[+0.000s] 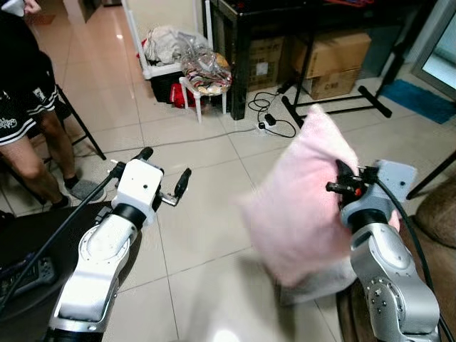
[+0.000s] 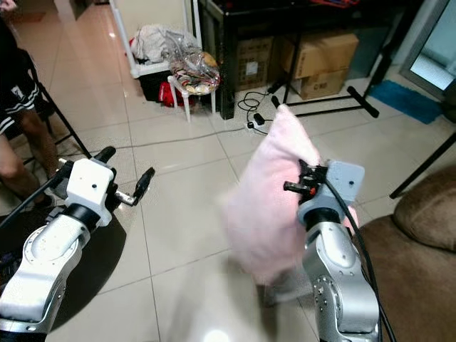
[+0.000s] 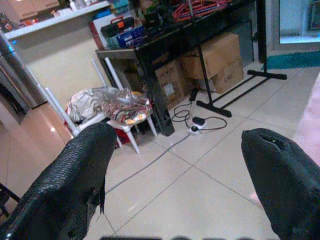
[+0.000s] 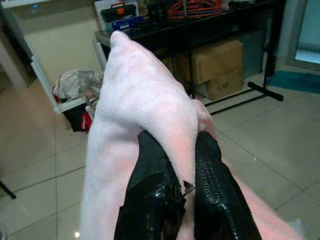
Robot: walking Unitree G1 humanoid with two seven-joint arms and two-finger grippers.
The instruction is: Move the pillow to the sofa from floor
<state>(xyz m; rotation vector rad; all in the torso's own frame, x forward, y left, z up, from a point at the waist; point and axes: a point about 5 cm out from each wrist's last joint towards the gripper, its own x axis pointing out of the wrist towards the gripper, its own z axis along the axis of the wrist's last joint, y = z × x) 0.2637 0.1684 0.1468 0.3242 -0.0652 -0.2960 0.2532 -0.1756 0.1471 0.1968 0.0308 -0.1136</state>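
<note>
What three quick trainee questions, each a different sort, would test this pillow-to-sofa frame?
1. True or false: the left gripper holds the pink pillow.
2. The pillow is: A) flat on the floor B) lifted in the right gripper C) on the brown sofa.
3. Fill in: the left gripper's fingers are ____.

Key: 1 false. 2 B: the black fingers pinch a fold of it. 3 open.

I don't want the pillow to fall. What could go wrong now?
The right gripper pinches just a fold of the pink pillow, so it might slip out and drop on the floor. The pillow hangs blurred, maybe swinging, which could tug it loose. The left gripper is open and apart, giving no support.
</note>
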